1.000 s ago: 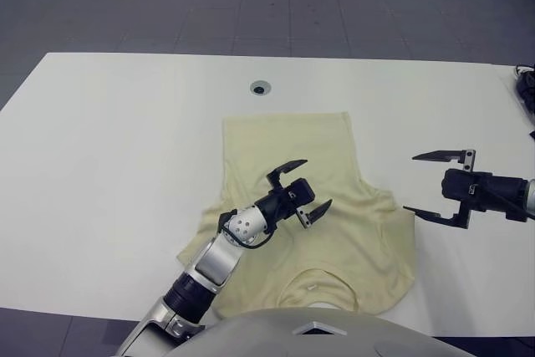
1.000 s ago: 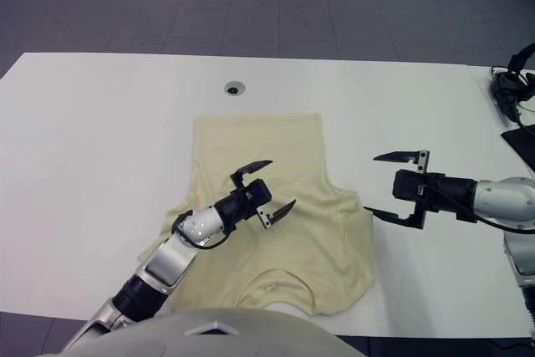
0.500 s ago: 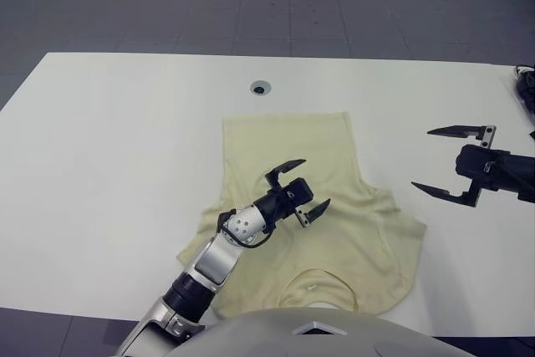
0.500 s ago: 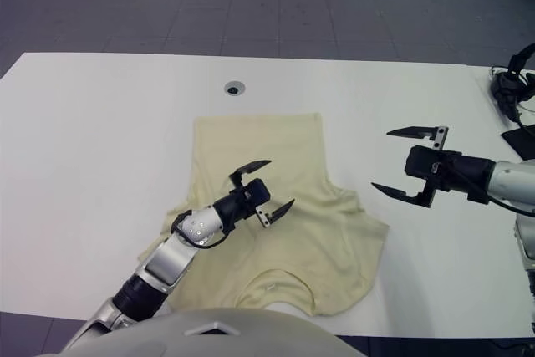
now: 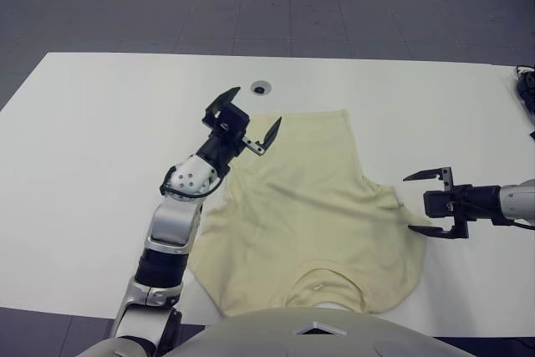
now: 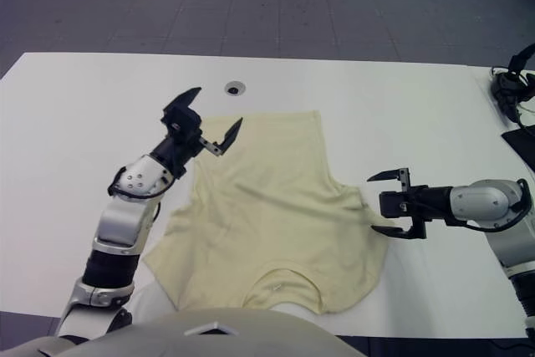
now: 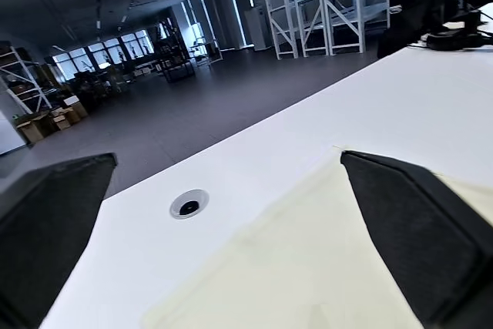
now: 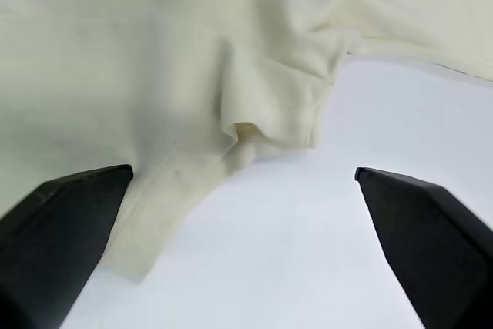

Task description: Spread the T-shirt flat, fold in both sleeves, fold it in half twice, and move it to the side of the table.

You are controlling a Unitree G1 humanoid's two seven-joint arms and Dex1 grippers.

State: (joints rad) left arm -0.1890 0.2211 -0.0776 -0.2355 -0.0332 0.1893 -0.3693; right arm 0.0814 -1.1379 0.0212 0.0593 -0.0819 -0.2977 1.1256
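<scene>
T-shirt (image 5: 309, 206) lies on the table (image 5: 100, 123) toward its near edge, collar end partly hidden from me. Left gripper (image 5: 258, 104) hovers over the shirt's far-left corner, fingers apart. Right gripper (image 5: 408, 203) is at the right sleeve, fingers spread; I can't tell whether it touches.

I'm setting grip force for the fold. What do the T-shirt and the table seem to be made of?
T-shirt: pale yellow, soft knit fabric, probably cotton jersey, matte. It lies limp with soft wrinkles and a curled sleeve hem.
Table: white, hard, smooth top, likely laminate or painted board. The surface is flat and even, without grain, but the exact material cannot be told.
</scene>
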